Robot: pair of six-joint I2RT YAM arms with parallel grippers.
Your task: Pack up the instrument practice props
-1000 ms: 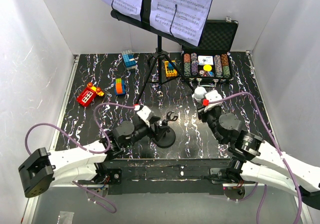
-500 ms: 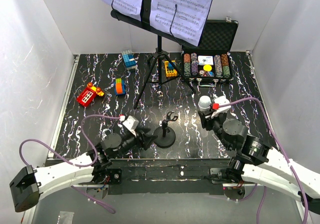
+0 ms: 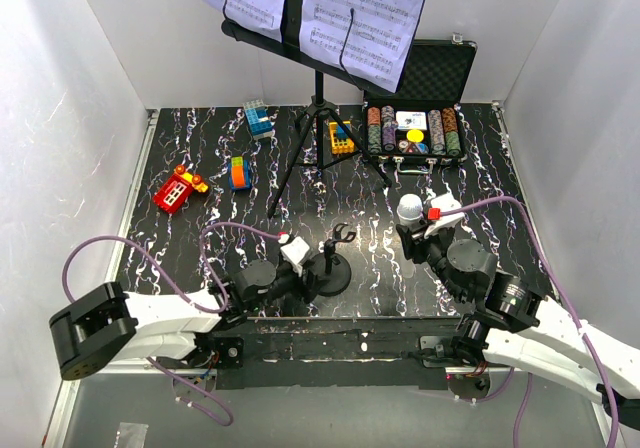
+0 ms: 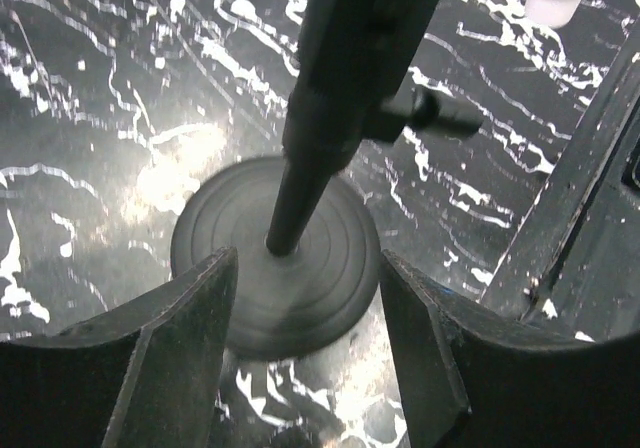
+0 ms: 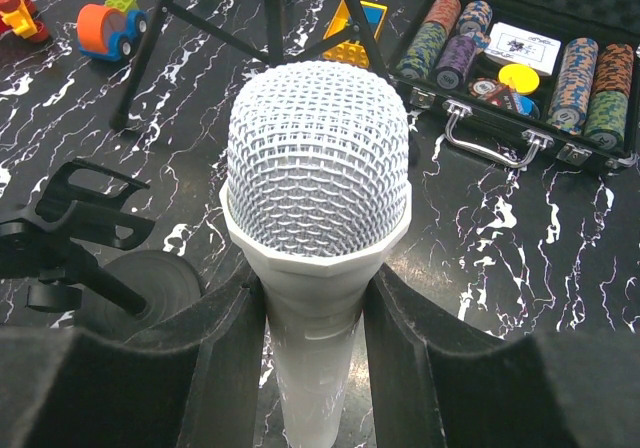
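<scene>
- Right hand (image 5: pixel 312 313) is closed on the handle of the microphone (image 5: pixel 317 158), upright above the desk (image 5: pixel 520 238).
- Left hand (image 4: pixel 305 268) is open, with its fingers above the near part of the round black base (image 4: pixel 325 288).
- Music stand (image 3: pixel 319 93) is at the far side.

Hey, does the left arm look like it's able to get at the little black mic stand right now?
Probably yes. The left gripper is open right at the mic stand, its fingers above the near part of the round base, with nothing between them and the post.
</scene>
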